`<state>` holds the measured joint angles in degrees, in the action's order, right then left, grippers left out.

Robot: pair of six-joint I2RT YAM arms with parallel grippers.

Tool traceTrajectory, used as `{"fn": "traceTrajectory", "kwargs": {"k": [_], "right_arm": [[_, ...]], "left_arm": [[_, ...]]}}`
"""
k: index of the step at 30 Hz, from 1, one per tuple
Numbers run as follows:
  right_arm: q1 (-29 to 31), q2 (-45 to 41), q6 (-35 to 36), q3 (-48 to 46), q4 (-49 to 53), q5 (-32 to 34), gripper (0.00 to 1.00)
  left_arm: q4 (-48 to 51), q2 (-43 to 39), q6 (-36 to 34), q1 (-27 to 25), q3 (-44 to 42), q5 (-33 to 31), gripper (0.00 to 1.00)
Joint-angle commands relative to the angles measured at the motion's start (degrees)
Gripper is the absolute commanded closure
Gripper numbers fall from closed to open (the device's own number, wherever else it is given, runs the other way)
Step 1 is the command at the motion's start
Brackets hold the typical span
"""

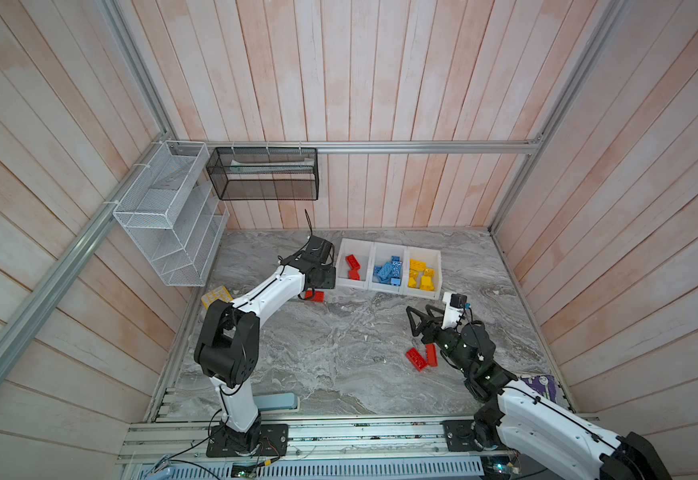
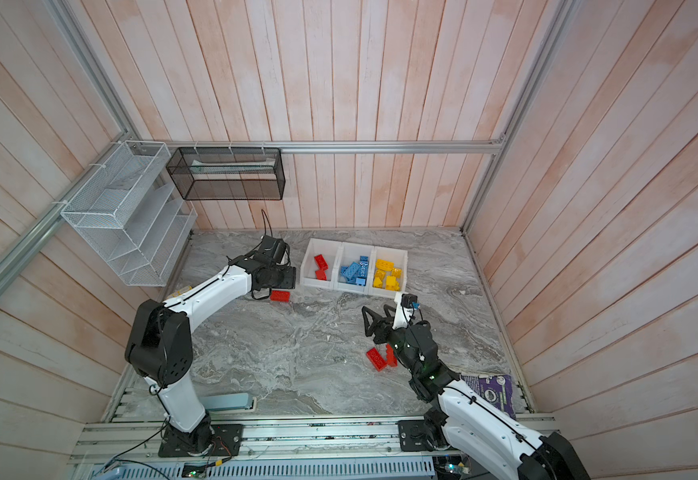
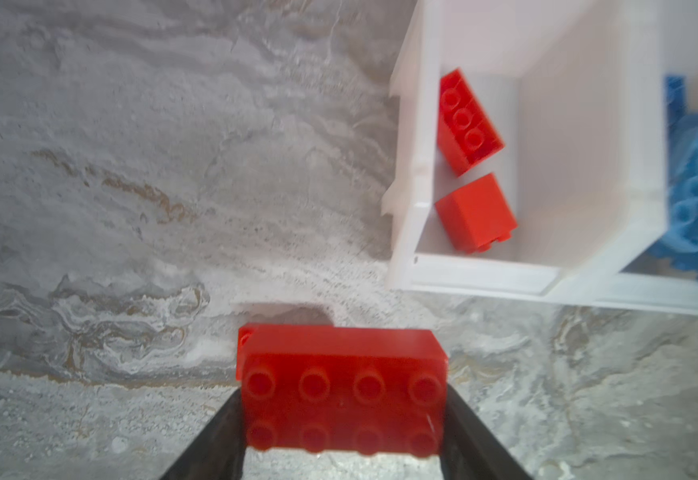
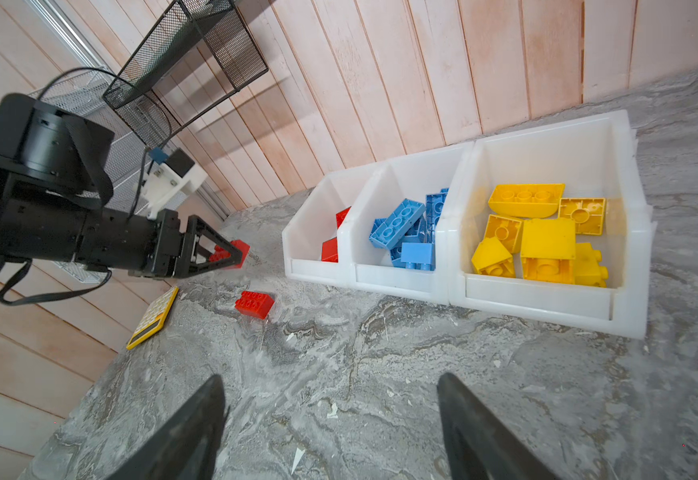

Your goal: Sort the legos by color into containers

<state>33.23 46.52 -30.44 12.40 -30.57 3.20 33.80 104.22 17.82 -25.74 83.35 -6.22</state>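
My left gripper (image 3: pixel 342 399) is shut on the short ends of a red lego (image 3: pixel 341 365), low over the table just before the front left corner of the containers (image 3: pixel 414 166). The right wrist view shows that gripper (image 4: pixel 235 253) and a loose red lego (image 4: pixel 254 304) on the table beside it. In both top views only one red lego (image 1: pixel 315 296) shows by the left wrist; I cannot tell which. The three white containers (image 1: pixel 349 284) hold red, blue and yellow legos. My right gripper (image 4: pixel 330 378) is open over bare table, with two red legos (image 1: pixel 416 359) beside its wrist.
A yellow calculator (image 4: pixel 152 318) lies near the left wall, partly under the left arm. A white wire rack (image 1: pixel 164 216) and a black mesh basket (image 1: pixel 264 174) hang on the walls. A purple packet (image 1: pixel 540 384) lies at the front right corner.
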Motion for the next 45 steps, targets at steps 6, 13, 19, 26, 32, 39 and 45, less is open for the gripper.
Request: {"fn": "traceTrajectory", "kwargs": {"k": [6, 13, 19, 26, 32, 39, 45], "right_arm": [[0.0, 2.7, -1.3, 0.3, -2.5, -0.7, 0.2], [0.0, 2.5, -1.4, 0.3, -2.1, -0.3, 0.2], [0.0, 3.1, -1.5, 0.6, -2.0, -0.1, 0.2], [0.0, 2.8, -1.6, 0.4, -1.9, 0.0, 0.2], [0.0, 2.9, -1.6, 0.9, -0.8, 0.8, 0.2], [0.0, 1.3, -1.7, 1.0, 0.8, 2.2, 0.2], [0.0, 1.8, -1.7, 1.8, 2.3, 2.9, 0.2]], "left_arm": [[-1.7, 5.1, 2.0, -2.5, 8.4, 2.7, 0.35], [0.6, 12.6, 0.9, -3.4, 19.2, 2.6, 0.35], [0.7, 17.5, 0.3, -3.4, 24.2, 3.0, 0.35], [0.8, 22.9, 0.2, -3.8, 29.9, 4.6, 0.35], [2.2, 26.6, 0.4, -3.8, 34.1, 5.2, 0.34], [2.5, 26.3, 0.6, -3.7, 34.9, 5.7, 0.25], [2.8, 23.4, 0.5, -4.0, 33.9, 5.0, 0.16]]}}
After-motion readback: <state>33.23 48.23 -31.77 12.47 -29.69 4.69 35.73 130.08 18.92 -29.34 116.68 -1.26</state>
